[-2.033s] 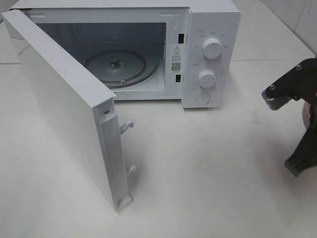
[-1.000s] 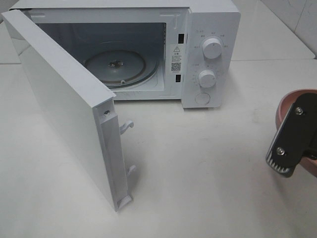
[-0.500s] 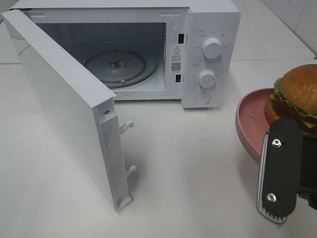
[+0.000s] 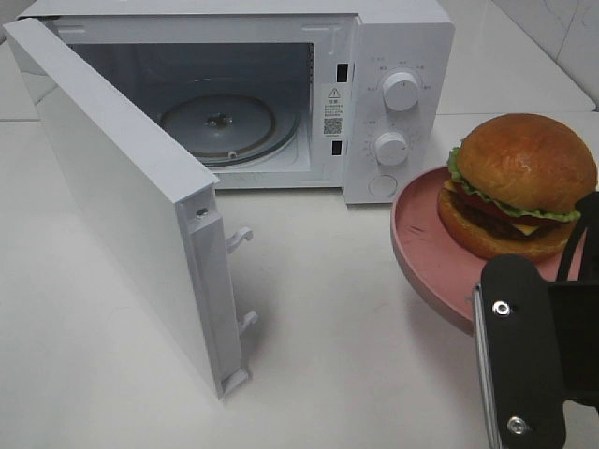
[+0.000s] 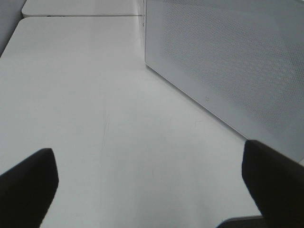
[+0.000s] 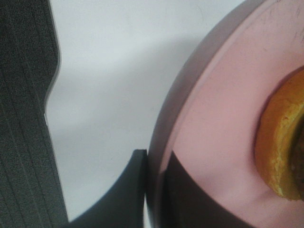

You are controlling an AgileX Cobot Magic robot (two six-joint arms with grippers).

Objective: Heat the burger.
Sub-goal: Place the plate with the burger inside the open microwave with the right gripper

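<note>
A glossy white tabletop (image 4: 356,309) spreads out before me, with a thin seam (image 4: 505,114) crossing it toward the back. A pale tiled wall (image 4: 571,28) rises at the far right corner. The light is soft and even.

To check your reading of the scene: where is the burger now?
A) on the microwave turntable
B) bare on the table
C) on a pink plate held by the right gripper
C: the burger sits on the pink plate, whose rim the right gripper pinches.
</note>
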